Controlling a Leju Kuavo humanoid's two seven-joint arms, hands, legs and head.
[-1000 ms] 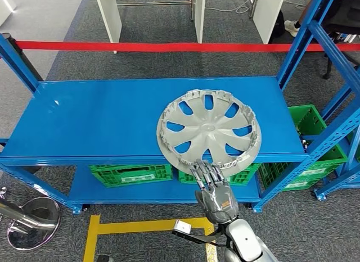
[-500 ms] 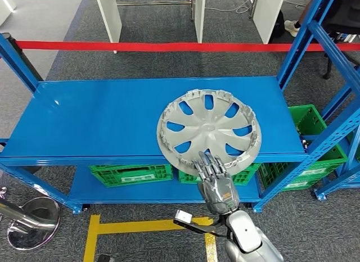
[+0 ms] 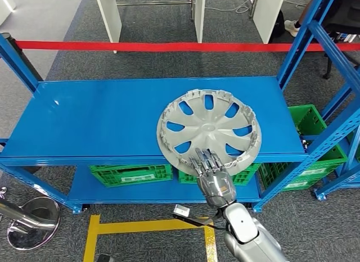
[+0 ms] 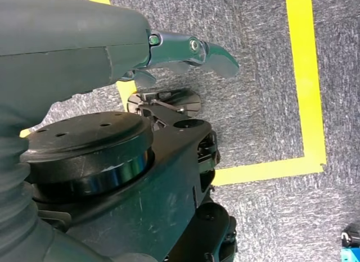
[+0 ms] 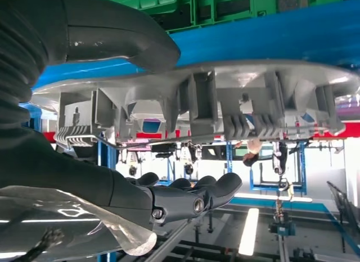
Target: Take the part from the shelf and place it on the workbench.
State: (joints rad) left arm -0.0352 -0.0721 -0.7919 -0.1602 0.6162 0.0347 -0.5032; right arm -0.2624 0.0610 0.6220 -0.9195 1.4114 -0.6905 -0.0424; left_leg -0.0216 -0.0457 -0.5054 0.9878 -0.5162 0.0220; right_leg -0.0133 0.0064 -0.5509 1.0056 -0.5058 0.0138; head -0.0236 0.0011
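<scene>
My right robot hand [image 3: 214, 180] reached over the near rim of the hubcap [image 3: 208, 130], which lay flat on the blue shelf [image 3: 97, 118], its edge overhanging the front. From the head, my fingers hid the contact. My right wrist showed thumb and fingers spread either side of the rim, apart from it. My left robot hand [image 4: 187, 51] hung over yellow floor tape [image 4: 306, 76], its grasp hard to make out.
</scene>
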